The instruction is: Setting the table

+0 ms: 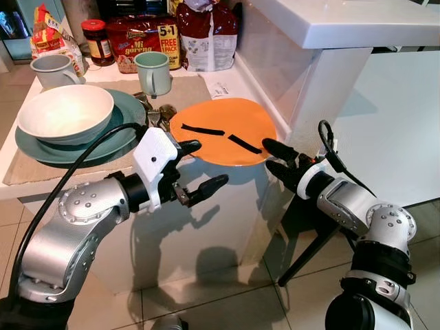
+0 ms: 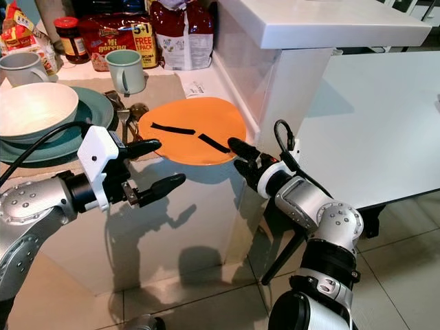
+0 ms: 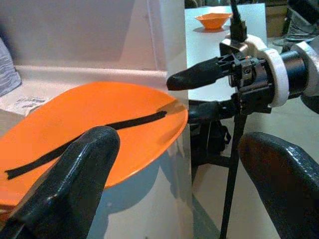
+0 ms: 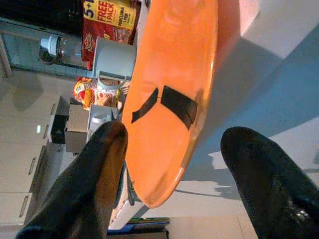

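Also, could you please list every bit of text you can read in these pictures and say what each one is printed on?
"5+1 FREE PACK": yellow panel on the red noodle pack at the back of the counter.
"Mi goreng": front of the same pack; the brand line above it is too blurred to read.
Jar label: too small to read.
Snack bag: print blurred, unreadable.
Paper slip by the orange plate: too small to read.

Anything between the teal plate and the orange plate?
Yes: cutlery lies between the teal plate and the orange plate, seen in the left eye view.
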Available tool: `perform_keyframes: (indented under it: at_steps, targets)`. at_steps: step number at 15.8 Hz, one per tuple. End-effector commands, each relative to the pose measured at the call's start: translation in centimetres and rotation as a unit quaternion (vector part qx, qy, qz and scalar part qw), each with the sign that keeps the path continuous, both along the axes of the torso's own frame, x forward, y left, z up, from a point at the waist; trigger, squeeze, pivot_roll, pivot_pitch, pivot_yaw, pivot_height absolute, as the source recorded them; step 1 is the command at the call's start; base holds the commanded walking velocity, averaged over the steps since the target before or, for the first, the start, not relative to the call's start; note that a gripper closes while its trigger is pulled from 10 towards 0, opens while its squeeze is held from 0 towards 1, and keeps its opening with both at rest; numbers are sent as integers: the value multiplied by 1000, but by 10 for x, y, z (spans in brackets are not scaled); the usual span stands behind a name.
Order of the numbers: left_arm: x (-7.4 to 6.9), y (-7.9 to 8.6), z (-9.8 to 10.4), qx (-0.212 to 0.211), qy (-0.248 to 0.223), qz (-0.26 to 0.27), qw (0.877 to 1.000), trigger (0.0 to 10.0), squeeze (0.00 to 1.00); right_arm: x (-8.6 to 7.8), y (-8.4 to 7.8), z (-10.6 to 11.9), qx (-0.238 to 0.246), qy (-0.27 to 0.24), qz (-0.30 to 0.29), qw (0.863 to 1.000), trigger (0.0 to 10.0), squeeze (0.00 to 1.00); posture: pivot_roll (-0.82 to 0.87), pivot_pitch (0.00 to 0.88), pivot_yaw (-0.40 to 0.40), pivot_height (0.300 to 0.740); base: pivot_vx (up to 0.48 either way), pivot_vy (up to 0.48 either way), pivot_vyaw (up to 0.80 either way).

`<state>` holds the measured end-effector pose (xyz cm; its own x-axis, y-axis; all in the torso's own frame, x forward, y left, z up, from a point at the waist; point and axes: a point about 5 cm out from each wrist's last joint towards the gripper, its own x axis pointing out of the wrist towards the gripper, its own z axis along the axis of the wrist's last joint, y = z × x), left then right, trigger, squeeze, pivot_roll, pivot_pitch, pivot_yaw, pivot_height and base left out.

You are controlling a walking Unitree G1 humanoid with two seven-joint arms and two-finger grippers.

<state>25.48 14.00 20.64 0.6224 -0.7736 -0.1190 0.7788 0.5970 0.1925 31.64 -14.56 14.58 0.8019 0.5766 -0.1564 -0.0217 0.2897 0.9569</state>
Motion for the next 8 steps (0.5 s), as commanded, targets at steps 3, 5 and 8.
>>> perform_keyframes:
  at_steps: [3, 5, 8]
  targets:
    - [-5, -2, 2, 4, 0, 8, 1000, 10000, 0, 0, -3, 0, 7, 4, 3, 1000, 0, 0, 66, 0, -63, 740, 0, 0, 0]
    - [-6, -1, 0, 10, 3, 14, 1000, 10000, 0, 0, -2, 0, 10, 6, 6, 1000, 0, 0, 71, 0, -67, 740, 0, 0, 0]
    - [-6, -2, 0, 10, 5, 16, 1000, 10000, 0, 0, -1, -2, 12, 8, 11, 1000, 0, 0, 75, 0, -68, 740, 0, 0, 0]
